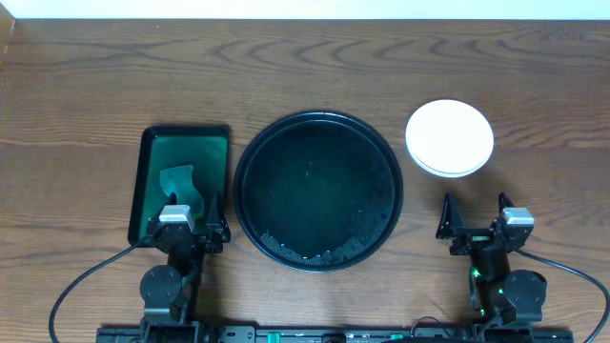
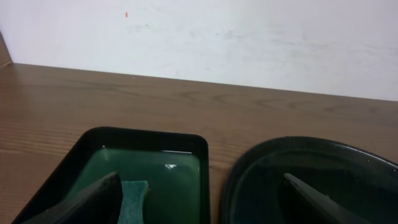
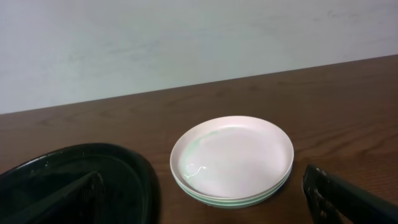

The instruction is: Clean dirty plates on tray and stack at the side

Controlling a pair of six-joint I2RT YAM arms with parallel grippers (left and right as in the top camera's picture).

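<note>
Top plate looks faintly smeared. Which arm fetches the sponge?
Left. The left gripper, open, is at the green tray with the sponge just ahead; the right gripper is past the black tray, beside the plates.

We take this for a robotics lab bench set up as a mock dishwashing station. A dark wood-grain table (image 1: 305, 67) stands against a plain white wall (image 2: 249, 37). A left arm (image 1: 164, 284) and a right arm (image 1: 515, 291) sit on a black rail (image 1: 381, 336) at the near edge, with cables (image 1: 95, 267) looping beside them. The household things we see are a round black tray (image 1: 315, 191) in the middle, a green rectangular tray (image 1: 186, 129) to its left and stacked plates (image 1: 450, 138) to its right.
</note>
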